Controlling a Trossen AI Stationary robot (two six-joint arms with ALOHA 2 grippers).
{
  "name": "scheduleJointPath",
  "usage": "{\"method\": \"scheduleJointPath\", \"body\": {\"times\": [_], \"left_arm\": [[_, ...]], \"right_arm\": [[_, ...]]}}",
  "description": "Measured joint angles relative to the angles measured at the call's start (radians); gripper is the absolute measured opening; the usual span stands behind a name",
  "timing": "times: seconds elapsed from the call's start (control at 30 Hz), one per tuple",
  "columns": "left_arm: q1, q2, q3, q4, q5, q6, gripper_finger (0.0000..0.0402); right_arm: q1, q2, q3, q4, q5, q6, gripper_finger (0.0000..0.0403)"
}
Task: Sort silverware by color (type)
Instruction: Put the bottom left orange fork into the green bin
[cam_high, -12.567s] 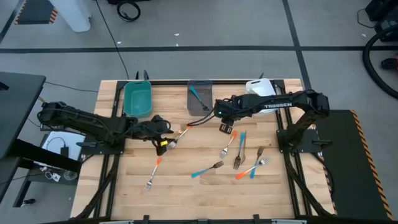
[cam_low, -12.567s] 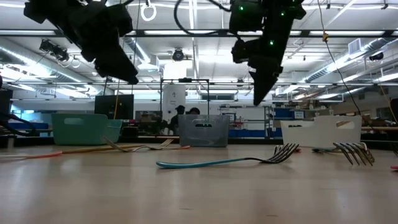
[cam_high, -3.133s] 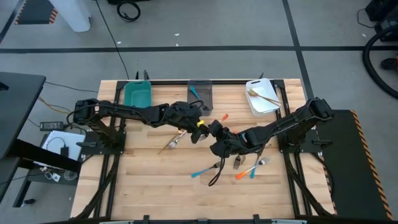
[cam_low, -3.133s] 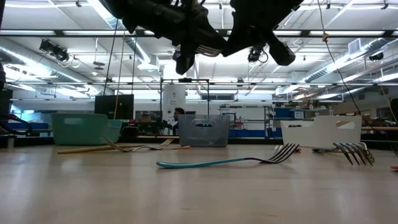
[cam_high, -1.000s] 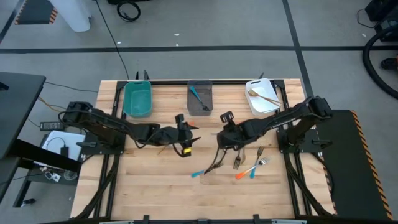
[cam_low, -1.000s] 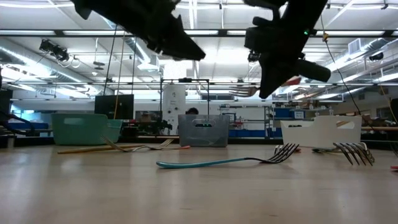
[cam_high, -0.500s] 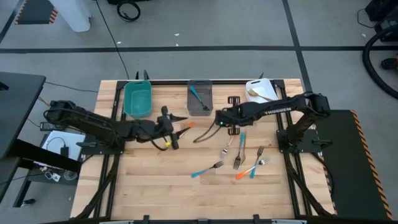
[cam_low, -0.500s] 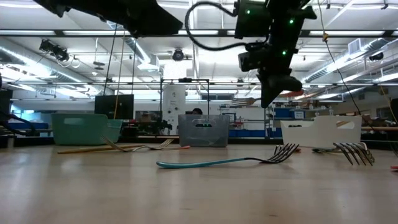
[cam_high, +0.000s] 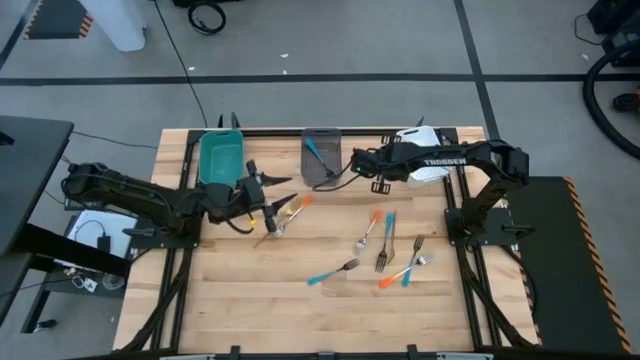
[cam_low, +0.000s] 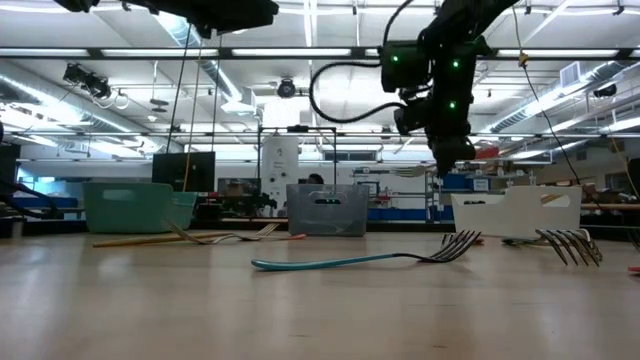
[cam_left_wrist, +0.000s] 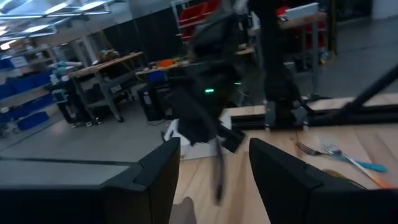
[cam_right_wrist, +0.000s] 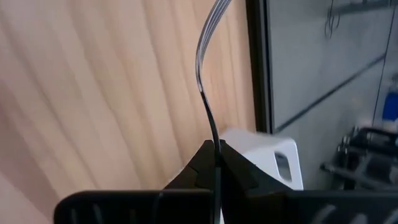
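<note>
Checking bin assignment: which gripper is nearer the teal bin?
Left. The left gripper sits just beside the teal bin, off its near right corner. The right gripper is farther, past the grey bin, shut on a fork.

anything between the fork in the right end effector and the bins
Nothing visible. The right end effector, shut on a fork, hangs beside the grey bin, the white bin under its arm. The left end effector waits near the teal bin.
</note>
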Motion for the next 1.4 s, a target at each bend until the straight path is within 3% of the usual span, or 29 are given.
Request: {"method": "scheduleJointPath", "body": {"times": [0.6, 1.0, 1.4], "left_arm": [[-0.051, -0.008, 0.000, -0.045, 0.000, 0.000, 0.0201], [-0.055, -0.041, 0.000, -0.106, -0.007, -0.001, 0.0201], [-0.076, -0.066, 0.001, -0.105, -0.009, -0.002, 0.0201]], "right_arm": [[-0.188, 0.000, 0.000, -0.178, 0.052, 0.029, 0.0008], [-0.317, 0.000, -0.061, -0.172, 0.053, 0.031, 0.0008], [-0.399, 0.000, -0.157, -0.012, 0.094, -0.062, 0.0008]]}}
